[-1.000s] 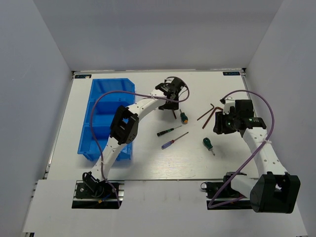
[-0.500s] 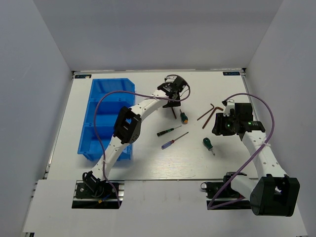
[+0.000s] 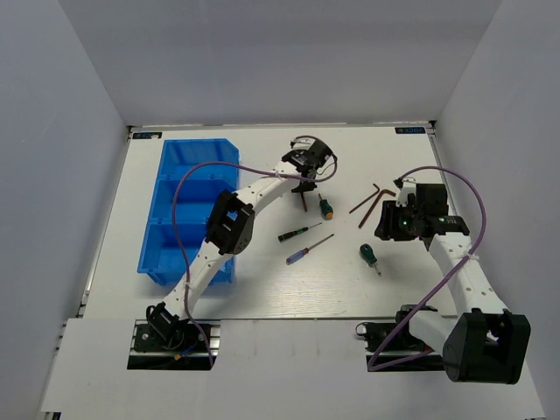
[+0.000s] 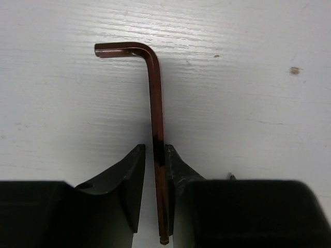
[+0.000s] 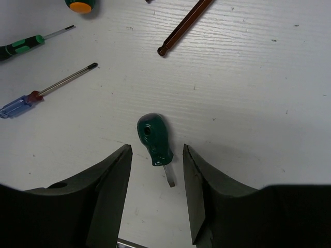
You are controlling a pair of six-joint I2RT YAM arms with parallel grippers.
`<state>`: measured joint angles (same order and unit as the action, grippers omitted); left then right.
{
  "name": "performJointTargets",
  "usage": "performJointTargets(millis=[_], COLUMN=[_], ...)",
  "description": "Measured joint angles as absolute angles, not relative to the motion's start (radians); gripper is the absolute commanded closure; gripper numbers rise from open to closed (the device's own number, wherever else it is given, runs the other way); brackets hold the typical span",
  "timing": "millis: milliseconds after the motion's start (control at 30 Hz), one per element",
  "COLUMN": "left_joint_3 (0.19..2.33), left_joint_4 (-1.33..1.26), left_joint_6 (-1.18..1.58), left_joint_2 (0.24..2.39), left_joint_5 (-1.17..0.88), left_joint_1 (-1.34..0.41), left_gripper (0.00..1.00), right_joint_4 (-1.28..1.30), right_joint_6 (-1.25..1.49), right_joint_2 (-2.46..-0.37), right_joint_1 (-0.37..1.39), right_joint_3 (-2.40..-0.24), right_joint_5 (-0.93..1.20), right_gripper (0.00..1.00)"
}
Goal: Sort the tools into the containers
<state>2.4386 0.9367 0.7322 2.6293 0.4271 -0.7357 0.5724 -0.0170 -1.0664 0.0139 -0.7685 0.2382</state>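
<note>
Straddling brown L-shaped hex key (image 4: 155, 93) | left end effector (image 4: 153, 150) nearly closed, grip unclear | right end effector (image 5: 156, 150) open

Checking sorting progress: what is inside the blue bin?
The visible compartments of the blue bin look empty. The left arm crosses its near right corner, hiding that part.

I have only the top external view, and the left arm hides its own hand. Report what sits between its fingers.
Observer: The left wrist view shows an L-shaped hex key lying on the table. Its long shank runs between the fingers of the left hand, with a sliver of table showing beside it.
Operator: Now check the right hand.
Observer: The right wrist view shows the right hand open. Its fingers are well above the table, with a stubby green screwdriver lying on it beyond them, untouched.
</note>
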Motion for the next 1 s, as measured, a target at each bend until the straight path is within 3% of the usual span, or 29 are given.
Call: performJointTargets(millis=[267, 433, 533, 767, 1000], left_joint_3=[2.328, 2.192, 2.164, 2.024, 1.961], left_joint_4=[0.978, 0.963, 0.947, 0.809, 0.721], left_joint_6=[0.726, 0.707, 0.689, 0.632, 0.547], left_joint_2=[2.574, 2.5, 2.483, 2.418, 2.388], left_joint_5=[0.524, 0.546, 0.533, 0.48, 0.412], left_joint_1=[-0.743, -0.741, -0.736, -0.732, -0.723], left_gripper=[0.66, 0.57, 0.57, 0.69, 0.96], right_joint_4=[0.565, 0.565, 0.565, 0.566, 0.566], right_joint_6=[0.006, 0.016, 0.018, 0.019, 0.02], right_joint_2=[-1.066, -1.061, -1.055, -1.053, -1.053], right_joint_1=[0.014, 0.014, 0.014, 0.014, 0.006], right_joint_3=[-0.768, -0.768, -0.768, -0.768, -0.768], right_joint_5=[0.242, 0.244, 0.245, 0.245, 0.247], right_gripper=[0.5, 0.5, 0.5, 0.5, 0.51])
